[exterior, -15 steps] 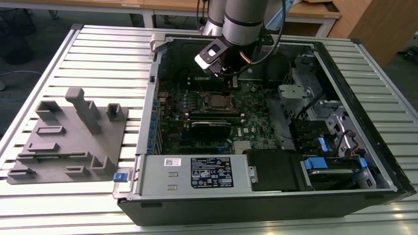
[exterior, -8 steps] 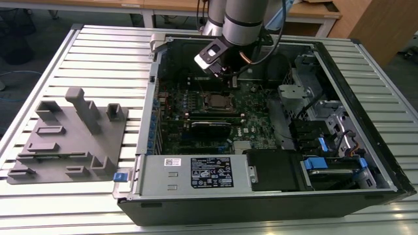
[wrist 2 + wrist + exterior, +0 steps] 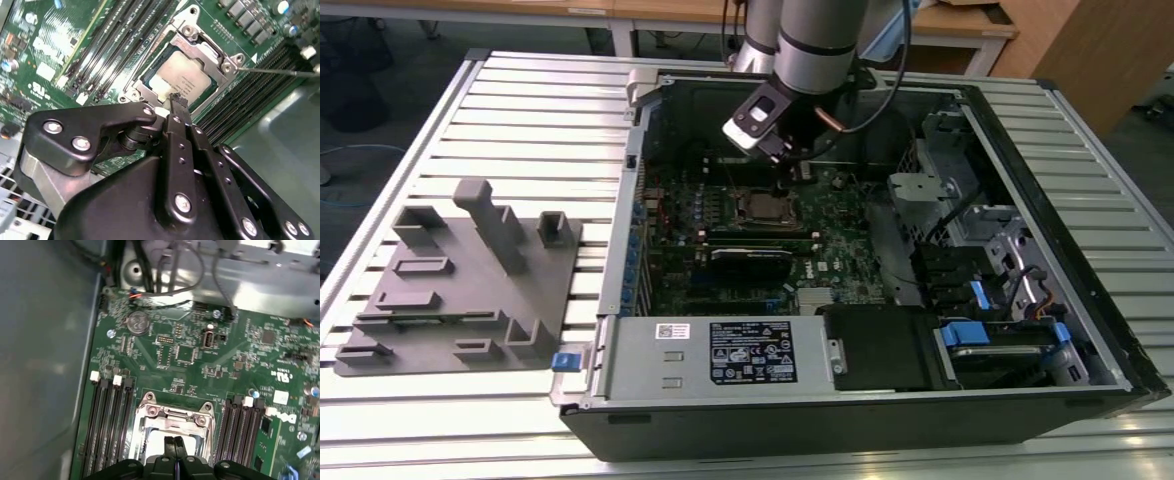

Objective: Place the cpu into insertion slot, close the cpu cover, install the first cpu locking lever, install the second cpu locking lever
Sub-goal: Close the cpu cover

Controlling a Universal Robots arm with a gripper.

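The cpu [image 3: 182, 80], a silvery-tan square, lies in the insertion slot [image 3: 759, 207] on the green motherboard [image 3: 210, 365]. The cpu cover [image 3: 197, 47], a silvery frame, lies flat around it, so the chip shows through the opening. My gripper [image 3: 176, 100] hovers just above the chip's edge, its black fingers shut together with nothing between them. In the first wrist view the gripper [image 3: 174, 441] is over the socket frame [image 3: 172, 415]. In the exterior view the gripper [image 3: 783, 180] hangs just above the slot. A thin metal locking lever [image 3: 280, 73] runs out from a socket corner.
Black memory slots [image 3: 107, 425] flank the socket on both sides. The open computer case [image 3: 1067, 230] walls in the board, with a power supply [image 3: 720, 350] at the front and drive bays [image 3: 987, 300] on the exterior view's right. A grey fixture [image 3: 454, 280] lies on the slatted table.
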